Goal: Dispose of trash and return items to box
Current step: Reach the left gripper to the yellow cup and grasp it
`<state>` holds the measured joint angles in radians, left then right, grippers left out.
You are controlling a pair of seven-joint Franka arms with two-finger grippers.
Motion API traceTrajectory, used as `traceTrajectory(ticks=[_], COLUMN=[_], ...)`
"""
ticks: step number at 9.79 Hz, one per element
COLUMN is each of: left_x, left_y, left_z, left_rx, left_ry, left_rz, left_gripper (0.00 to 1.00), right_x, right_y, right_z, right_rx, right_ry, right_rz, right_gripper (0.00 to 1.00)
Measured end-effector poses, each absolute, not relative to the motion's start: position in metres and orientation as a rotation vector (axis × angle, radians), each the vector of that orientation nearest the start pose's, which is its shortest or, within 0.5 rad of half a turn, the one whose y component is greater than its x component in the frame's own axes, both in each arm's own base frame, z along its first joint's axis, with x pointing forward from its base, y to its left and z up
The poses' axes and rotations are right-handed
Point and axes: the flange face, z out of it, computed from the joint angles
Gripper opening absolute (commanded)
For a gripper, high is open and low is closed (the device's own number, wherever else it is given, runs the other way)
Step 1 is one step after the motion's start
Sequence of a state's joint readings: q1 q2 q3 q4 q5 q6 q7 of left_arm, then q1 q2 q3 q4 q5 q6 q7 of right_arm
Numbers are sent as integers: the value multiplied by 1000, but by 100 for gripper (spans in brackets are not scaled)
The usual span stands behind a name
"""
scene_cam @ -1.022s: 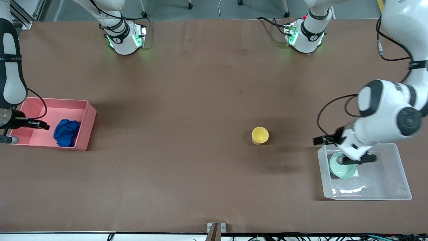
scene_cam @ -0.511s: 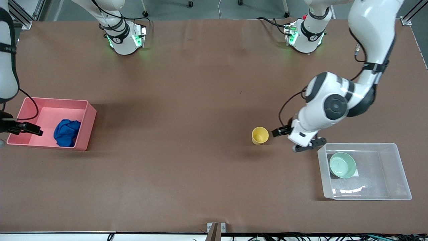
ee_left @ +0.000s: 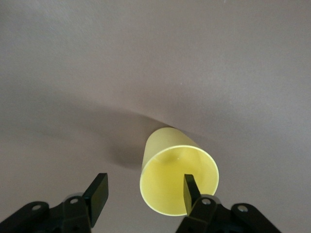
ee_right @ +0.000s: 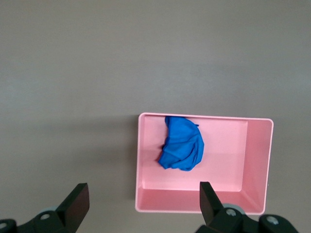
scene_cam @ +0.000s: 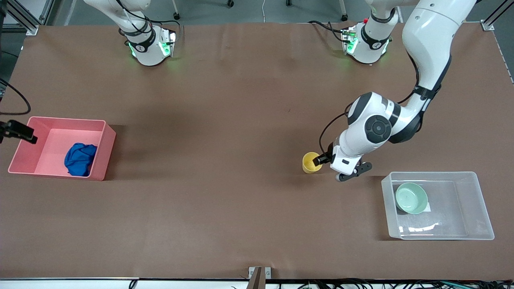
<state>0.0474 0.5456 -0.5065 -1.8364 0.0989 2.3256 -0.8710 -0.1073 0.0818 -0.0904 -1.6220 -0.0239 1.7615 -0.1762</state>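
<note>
The yellow cup (scene_cam: 311,162) stands upright mid-table, toward the left arm's end. My left gripper (scene_cam: 323,161) is open at the cup. In the left wrist view the gripper (ee_left: 144,189) has one finger over the cup's (ee_left: 177,179) mouth and the other outside its wall. The mint-green bowl (scene_cam: 411,198) sits in the clear tub (scene_cam: 478,202). The blue cloth wad (scene_cam: 79,159) lies in the pink bin (scene_cam: 107,146). My right gripper (ee_right: 141,196) is open and empty, high over the bin's (ee_right: 204,200) edge, with the cloth (ee_right: 182,143) below. Only a black part of it (scene_cam: 18,131) shows in the front view.
The tub stands near the left arm's end of the table, nearer the front camera than the cup. The pink bin stands at the right arm's end. Bare brown table lies between them.
My left gripper left the bowl in the tub and moved across to the yellow cup. My right gripper rose and drew away from the pink bin.
</note>
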Motion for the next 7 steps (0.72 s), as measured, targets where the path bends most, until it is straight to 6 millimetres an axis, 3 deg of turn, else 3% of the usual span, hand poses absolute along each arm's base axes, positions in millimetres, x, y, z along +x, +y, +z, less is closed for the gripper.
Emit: traceTrajectory(ticks=[3, 5, 7], left_x=[588, 588, 589], left_y=[-265, -265, -267], left_z=[247, 242, 244], left_rx=[-3223, -3223, -3229], left_ry=[-673, -674, -673], left_rz=[201, 210, 201], left_gripper=[24, 2, 0], right_x=[563, 554, 543], right_y=[-71, -55, -50], right_z=[602, 610, 614], right_rx=[-3171, -3168, -3164], right_ry=[58, 37, 25], right_rz=[-62, -42, -30], right_gripper=[100, 100, 100])
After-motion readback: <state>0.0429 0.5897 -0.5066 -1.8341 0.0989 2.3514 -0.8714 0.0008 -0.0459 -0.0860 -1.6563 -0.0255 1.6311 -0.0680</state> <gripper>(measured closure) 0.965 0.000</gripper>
